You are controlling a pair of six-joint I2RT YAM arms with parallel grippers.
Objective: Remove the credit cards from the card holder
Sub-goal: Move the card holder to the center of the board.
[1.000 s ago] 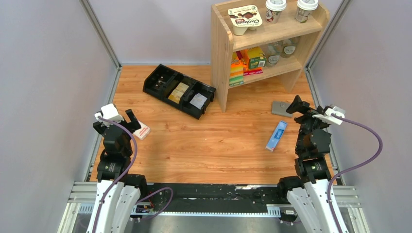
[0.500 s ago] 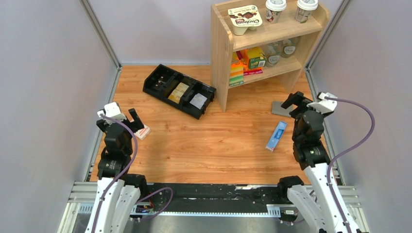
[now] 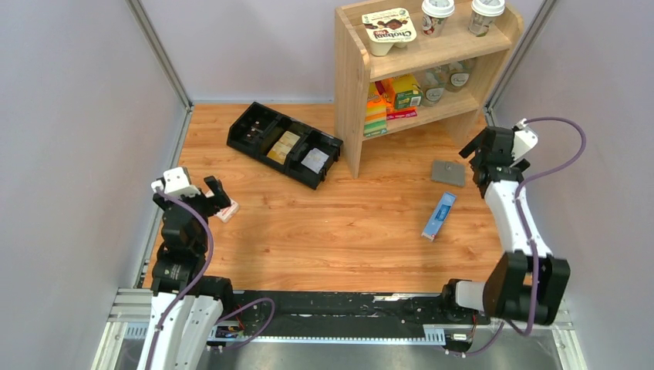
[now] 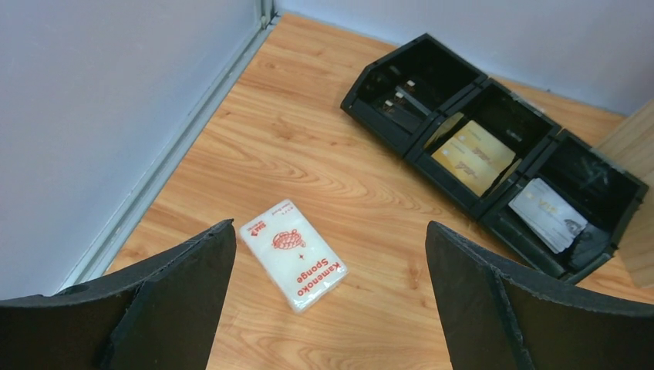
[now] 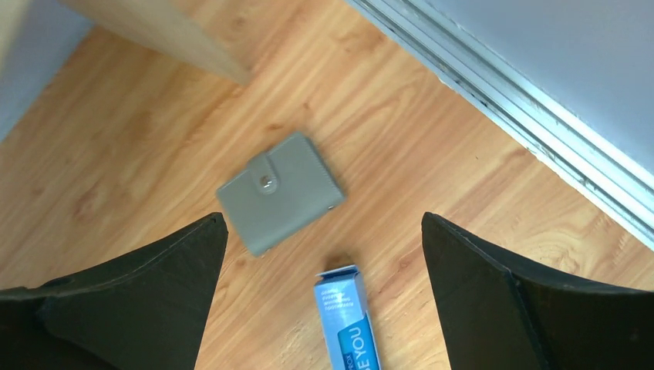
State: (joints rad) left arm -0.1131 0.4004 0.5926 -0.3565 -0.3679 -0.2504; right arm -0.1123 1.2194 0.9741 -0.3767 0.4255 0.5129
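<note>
The card holder (image 3: pixel 448 172), a flat grey wallet closed by a snap, lies on the wooden table just right of the shelf's foot. It also shows in the right wrist view, with the card holder (image 5: pixel 280 193) lying flat just ahead of the fingertips. The credit cards inside it are hidden. My right gripper (image 3: pixel 483 148) hangs open above and a little right of the holder, nothing between the fingers of the right gripper (image 5: pixel 324 221). My left gripper (image 3: pixel 217 194) stands open at the near left, and in its own view the left gripper (image 4: pixel 330 228) is empty over a white sponge packet (image 4: pixel 293 254).
A black compartmented tray (image 3: pixel 254 123) at the back left holds a tan card (image 4: pixel 472 154) and a silver card (image 4: pixel 547 216). A slim blue-and-white box (image 3: pixel 438 216) lies near the holder. The wooden shelf (image 3: pixel 351 100) stands at the back right, with grey walls on both sides.
The right arm has stretched out away from its base, carrying its open gripper down toward the holder. The left gripper barely moved.
</note>
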